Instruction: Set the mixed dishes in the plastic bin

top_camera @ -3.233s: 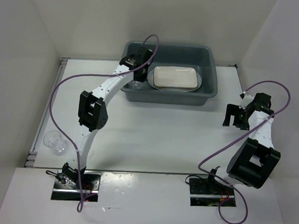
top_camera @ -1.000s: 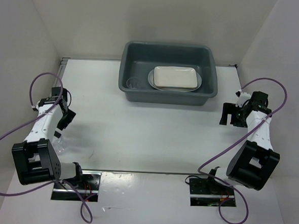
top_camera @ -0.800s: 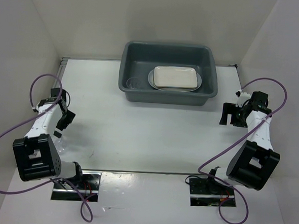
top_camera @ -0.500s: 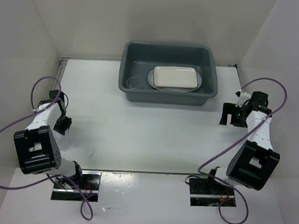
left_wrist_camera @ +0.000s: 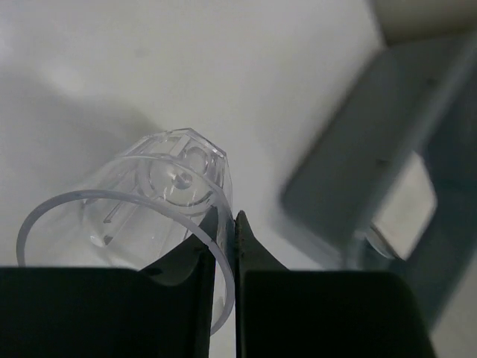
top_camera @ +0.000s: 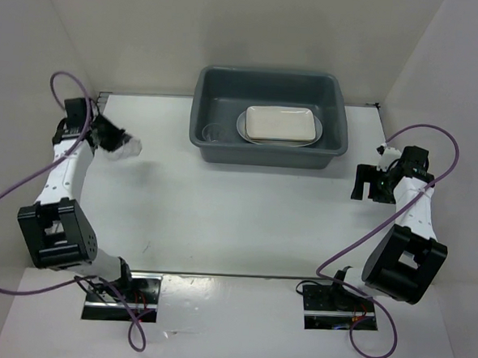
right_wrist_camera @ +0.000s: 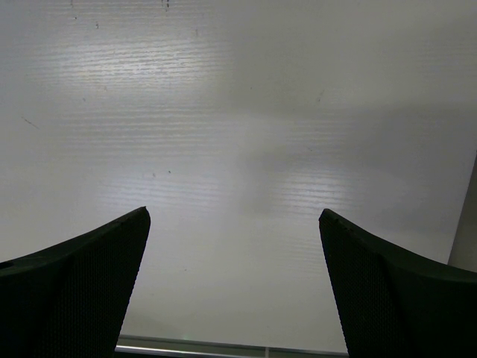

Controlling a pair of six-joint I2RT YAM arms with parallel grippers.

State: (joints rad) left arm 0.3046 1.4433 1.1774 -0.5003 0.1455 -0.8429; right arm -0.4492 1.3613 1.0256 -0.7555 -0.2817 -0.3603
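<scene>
That small clear glass cup [left_wrist_camera: 145,198] is pinched only by the rim in the left end effector [left_wrist_camera: 223,242], so it could get dropped short of the dark grey plastic bin [top_camera: 270,71].

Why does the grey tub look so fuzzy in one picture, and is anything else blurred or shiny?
Left wrist view: the glass cup up close is sharp, while the tub behind it is out of focus. Top view: that cup looks faint and smeared. Right wrist view: the table shows soft streaks of glare.
</scene>
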